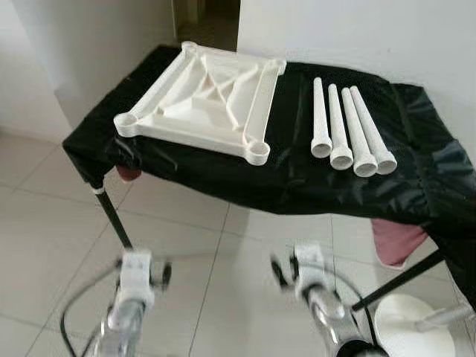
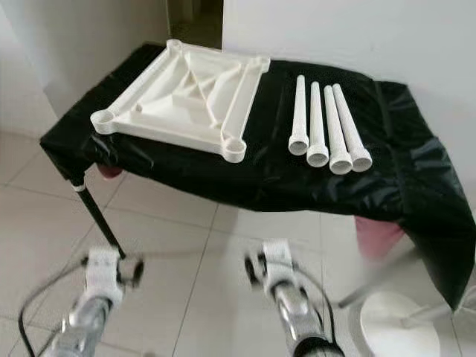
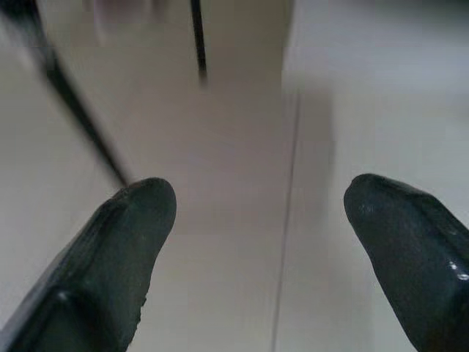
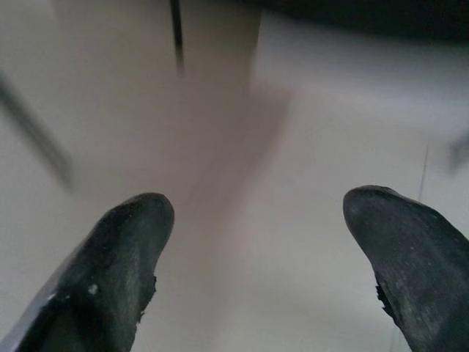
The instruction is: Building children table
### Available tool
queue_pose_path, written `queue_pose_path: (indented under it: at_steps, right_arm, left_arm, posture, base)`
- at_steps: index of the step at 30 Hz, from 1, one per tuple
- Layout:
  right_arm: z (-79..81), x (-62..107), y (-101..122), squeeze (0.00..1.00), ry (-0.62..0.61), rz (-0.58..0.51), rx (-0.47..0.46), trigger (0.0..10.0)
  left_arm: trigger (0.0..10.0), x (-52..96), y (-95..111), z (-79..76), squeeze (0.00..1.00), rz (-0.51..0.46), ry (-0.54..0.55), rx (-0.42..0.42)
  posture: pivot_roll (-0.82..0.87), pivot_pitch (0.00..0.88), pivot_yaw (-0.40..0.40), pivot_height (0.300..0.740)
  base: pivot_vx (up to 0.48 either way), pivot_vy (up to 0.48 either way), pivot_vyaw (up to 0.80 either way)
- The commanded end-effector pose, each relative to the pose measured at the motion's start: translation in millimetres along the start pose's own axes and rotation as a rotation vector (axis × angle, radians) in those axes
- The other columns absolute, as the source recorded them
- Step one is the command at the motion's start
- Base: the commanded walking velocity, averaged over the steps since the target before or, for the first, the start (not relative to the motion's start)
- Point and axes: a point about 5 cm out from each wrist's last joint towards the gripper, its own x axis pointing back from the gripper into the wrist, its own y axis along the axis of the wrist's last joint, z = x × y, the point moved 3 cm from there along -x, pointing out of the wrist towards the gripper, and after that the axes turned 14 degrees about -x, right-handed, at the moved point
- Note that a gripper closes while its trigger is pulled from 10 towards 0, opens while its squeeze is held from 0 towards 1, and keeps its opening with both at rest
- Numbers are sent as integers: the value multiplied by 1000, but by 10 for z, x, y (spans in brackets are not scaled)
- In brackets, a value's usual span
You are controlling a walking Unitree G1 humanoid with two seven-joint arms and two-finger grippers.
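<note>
A white plastic tabletop [image 1: 204, 97] lies upside down, ribs up, on the left half of a table draped in black cloth [image 1: 297, 178]. Several white tube legs [image 1: 349, 130] lie side by side to its right, wide ends toward me. Both arms are held low in front of the table, over the tiled floor. My left gripper [image 3: 260, 242] is open, with floor and a thin black table leg beyond its fingers [image 3: 124, 249]. My right gripper [image 4: 256, 249] is open too, with nothing between its fingers [image 4: 121, 257]. The left wrist [image 1: 137, 271] and right wrist [image 1: 309, 268] are blurred.
Thin black table legs [image 1: 111, 212] slant down under the cloth. A pink object [image 1: 398, 242] hangs under the table's right side. A white round object [image 1: 413, 327] sits on the floor at lower right. White walls stand behind, with a doorway [image 1: 208, 22] at the back.
</note>
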Motion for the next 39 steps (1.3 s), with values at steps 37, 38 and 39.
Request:
queue_pose_path:
  at_steps: [37, 38, 39]
  right_arm:
    - [74, 302, 863, 0, 60, -350, 84, 10000]
    - [77, 307, 882, 0, 56, -350, 81, 10000]
    - [77, 307, 882, 0, 56, -350, 81, 10000]
  left_arm:
    - [10000, 344, 823, 22, 0, -296, 7, 14]
    - [10000, 351, 844, 21, 0, -297, 6, 16]
    - [10000, 351, 844, 21, 0, -297, 6, 16]
  posture:
    - [34, 41, -4, 740]
    - [37, 49, -1, 740]
    - [37, 49, -1, 740]
  base:
    - [0, 0, 0]
    - [0, 0, 0]
    - [0, 0, 0]
